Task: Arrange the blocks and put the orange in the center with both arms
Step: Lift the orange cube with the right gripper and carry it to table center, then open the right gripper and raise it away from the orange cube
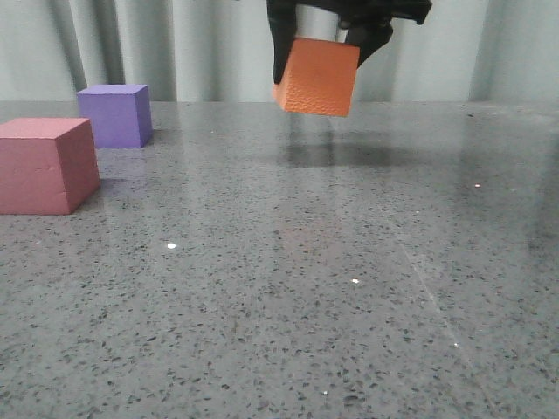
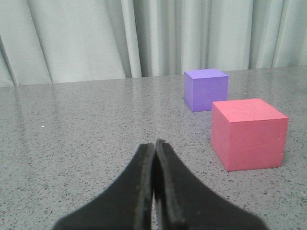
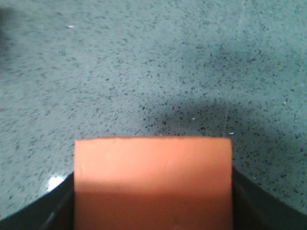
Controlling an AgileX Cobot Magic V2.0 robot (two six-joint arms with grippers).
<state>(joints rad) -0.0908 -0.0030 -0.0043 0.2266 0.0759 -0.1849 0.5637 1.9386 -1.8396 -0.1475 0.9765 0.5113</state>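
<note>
The orange cube (image 1: 318,77) hangs tilted in the air above the back middle of the table, and my right gripper (image 1: 327,48) is shut on it from above. In the right wrist view the orange cube (image 3: 153,184) fills the space between the black fingers (image 3: 43,211). A pink-red cube (image 1: 45,164) rests at the left edge of the table, with a purple cube (image 1: 115,114) just behind it. My left gripper (image 2: 154,148) is shut on nothing, low over the table, with the pink-red cube (image 2: 248,134) and purple cube (image 2: 206,89) ahead of it.
The grey speckled tabletop (image 1: 288,288) stretches in front of the cubes. A pale curtain (image 1: 192,48) closes off the back edge of the table.
</note>
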